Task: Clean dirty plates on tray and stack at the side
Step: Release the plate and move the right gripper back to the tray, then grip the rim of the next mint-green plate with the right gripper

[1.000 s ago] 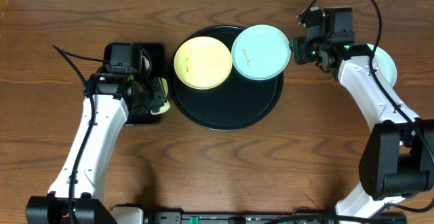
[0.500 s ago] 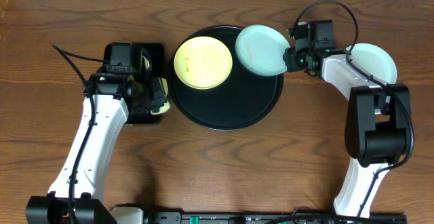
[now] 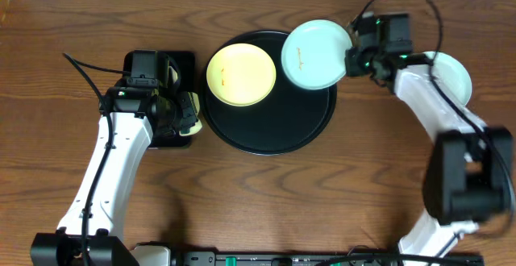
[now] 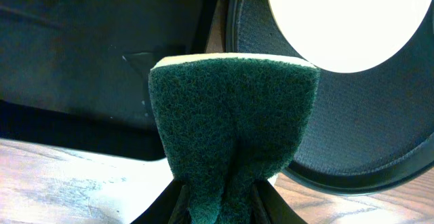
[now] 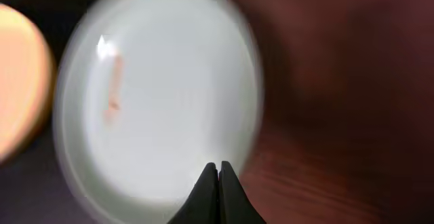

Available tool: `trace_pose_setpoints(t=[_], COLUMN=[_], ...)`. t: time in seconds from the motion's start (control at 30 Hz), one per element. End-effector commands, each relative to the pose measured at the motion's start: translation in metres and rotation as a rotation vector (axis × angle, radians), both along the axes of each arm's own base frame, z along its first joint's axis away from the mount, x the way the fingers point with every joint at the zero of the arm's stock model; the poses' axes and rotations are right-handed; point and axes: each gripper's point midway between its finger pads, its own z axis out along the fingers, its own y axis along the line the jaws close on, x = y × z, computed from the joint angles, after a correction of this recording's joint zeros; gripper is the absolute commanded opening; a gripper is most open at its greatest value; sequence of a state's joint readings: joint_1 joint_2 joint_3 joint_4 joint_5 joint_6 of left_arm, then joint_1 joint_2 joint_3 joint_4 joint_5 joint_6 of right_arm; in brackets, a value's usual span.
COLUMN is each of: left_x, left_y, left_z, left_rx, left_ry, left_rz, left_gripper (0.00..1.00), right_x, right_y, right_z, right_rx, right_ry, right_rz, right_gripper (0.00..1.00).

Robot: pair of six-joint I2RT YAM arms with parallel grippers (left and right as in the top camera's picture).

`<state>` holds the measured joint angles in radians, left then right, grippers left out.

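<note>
The mint plate (image 3: 314, 54) is overhanging the tray (image 3: 270, 133) rim at 1 o'clock, with a smear showing. The right gripper (image 3: 352, 59) is at its 3 o'clock edge, jaws shut and empty. The yellow plate (image 3: 241, 74) is lying in the tray at 10 o'clock. A second plate (image 3: 454, 74) is sitting on the table (image 3: 322, 201) at 3 o'clock. The left gripper (image 3: 185, 113) is hovering at 9 o'clock, jaws pinching a sponge (image 4: 234, 122).
</note>
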<state>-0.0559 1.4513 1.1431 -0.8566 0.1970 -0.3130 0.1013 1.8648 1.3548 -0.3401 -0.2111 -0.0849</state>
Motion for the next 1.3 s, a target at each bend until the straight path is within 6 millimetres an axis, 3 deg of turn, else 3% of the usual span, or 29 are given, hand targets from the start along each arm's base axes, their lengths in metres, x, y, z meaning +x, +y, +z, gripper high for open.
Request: trace_pose_setpoints(t=[0.0,0.03,0.13,0.2,0.3,0.4,0.47,0.6,0.73,0.87,1.07,1.13,1.27], left_x=[-0.003,-0.003,-0.003,-0.003,-0.003,-0.003,-0.003,-0.004,-0.005,-0.006,-0.006,-0.006,-0.006], left_y=[0.001,0.001,0.001,0.001,0.001,0.001,0.001,0.001,0.001,0.001,0.001,0.001,0.001], left_z=[-0.004,-0.004,-0.004,-0.004,-0.004,-0.004,-0.004,-0.005,-0.006,-0.01,-0.016,-0.018,-0.02], left_rx=[0.005,0.005,0.005,0.005,0.005,0.004,0.005,0.005,0.005,0.005,0.006,0.007,0.007], left_ry=[0.013,0.013,0.013,0.013,0.013,0.013,0.013,0.016,0.021,0.031,0.048,0.054,0.06], left_rz=[-0.013,-0.013,-0.013,-0.013,-0.013,-0.013,-0.013,-0.013,-0.013,-0.013,-0.013,-0.013,-0.013], left_gripper=[0.08,0.08,0.08,0.08,0.08,0.08,0.08,0.08,0.08,0.08,0.08,0.08,0.08], right_x=[-0.008,-0.01,-0.011,-0.011,-0.009,-0.003,0.001,0.01,0.016,0.018,0.016,0.013,0.01], right_y=[0.003,-0.002,-0.015,-0.017,-0.017,-0.008,-0.002,0.0,0.002,0.002,0.002,0.002,0.0], right_z=[0.032,0.035,0.031,0.022,0.0,-0.028,-0.044,-0.071,-0.083,-0.08,-0.076,-0.072,-0.049], right_rx=[-0.007,-0.024,-0.065,-0.066,-0.067,-0.062,-0.043,-0.038,-0.037,-0.037,-0.038,-0.038,-0.043], right_ry=[-0.044,-0.042,-0.027,-0.006,0.036,0.059,0.07,0.076,0.069,0.059,0.062,0.065,0.045], right_rz=[0.004,-0.012,-0.054,-0.058,-0.052,0.017,0.041,0.045,0.048,0.047,0.048,0.048,0.042], right_gripper=[0.04,0.09,0.51,0.67,0.78,0.79,0.76,0.61,0.58,0.33,0.12,0.01,0.01])
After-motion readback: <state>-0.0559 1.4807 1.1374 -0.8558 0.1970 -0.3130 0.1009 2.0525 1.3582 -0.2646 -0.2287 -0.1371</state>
